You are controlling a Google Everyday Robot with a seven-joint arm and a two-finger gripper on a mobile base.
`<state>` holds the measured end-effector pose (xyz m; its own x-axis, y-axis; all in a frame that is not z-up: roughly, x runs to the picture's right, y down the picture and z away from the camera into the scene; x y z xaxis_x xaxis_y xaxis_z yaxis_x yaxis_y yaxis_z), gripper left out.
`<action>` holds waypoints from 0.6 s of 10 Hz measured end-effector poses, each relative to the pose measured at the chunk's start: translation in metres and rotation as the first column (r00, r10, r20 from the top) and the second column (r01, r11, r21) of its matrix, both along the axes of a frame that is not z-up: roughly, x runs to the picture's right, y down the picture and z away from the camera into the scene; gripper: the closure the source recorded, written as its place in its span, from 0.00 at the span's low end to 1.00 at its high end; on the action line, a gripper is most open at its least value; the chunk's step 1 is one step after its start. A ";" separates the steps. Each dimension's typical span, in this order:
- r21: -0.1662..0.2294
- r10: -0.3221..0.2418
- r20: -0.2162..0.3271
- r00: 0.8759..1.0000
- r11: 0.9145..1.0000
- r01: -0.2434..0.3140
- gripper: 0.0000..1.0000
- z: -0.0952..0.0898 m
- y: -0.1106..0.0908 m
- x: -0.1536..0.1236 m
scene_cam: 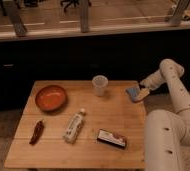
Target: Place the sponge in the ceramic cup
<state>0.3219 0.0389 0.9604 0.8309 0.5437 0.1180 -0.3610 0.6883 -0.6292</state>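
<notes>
- A wooden tabletop [53, 146] is seen from above, with the robot's white arm [172, 82] reaching in from the right.
- The hand [139, 93] is over the tabletop's far right corner, at the right edge. Its fingers are spread wide.
- The sponge [132, 92], blue, is right at the hand's tip. It rests on the wood.
- Judging by the wide fingers, the sponge is bracketed rather than squeezed.
- The ceramic cup [100, 85] stands upright to the hand's left in the camera view, near it but apart from it. Its mouth faces up, ready to receive something dropped in. The sponge is not in it.
- Bare wood lies between the hand and the cup, so a short sideways path looks free.
- Well beyond the cup from the hand sits an orange-red bowl [51, 97].
- On the camera's side of the hand lie a pale bottle [74, 126] on its side, a dark packet [111, 138] and a dried red pepper [37, 132], all clear of that path.
- The table edge just beside the hand leaves little room for a slip.
</notes>
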 end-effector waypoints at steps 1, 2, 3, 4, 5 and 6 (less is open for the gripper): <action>-0.007 -0.027 0.018 0.999 1.000 0.028 0.20 0.002 0.009 0.000; -0.012 -0.051 0.026 0.998 0.999 0.052 0.20 0.005 0.016 -0.001; -0.017 -0.073 0.029 0.997 0.997 0.074 0.20 0.006 0.022 0.000; -0.018 -0.097 0.034 0.995 0.995 0.098 0.20 0.007 0.024 -0.004; -0.018 -0.110 0.037 0.993 0.994 0.111 0.20 0.008 0.026 -0.006; -0.018 -0.132 0.046 0.990 0.991 0.133 0.20 0.011 0.029 -0.012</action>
<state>0.3102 0.0675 0.9710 0.8901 0.4316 0.1462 -0.2384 0.7144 -0.6578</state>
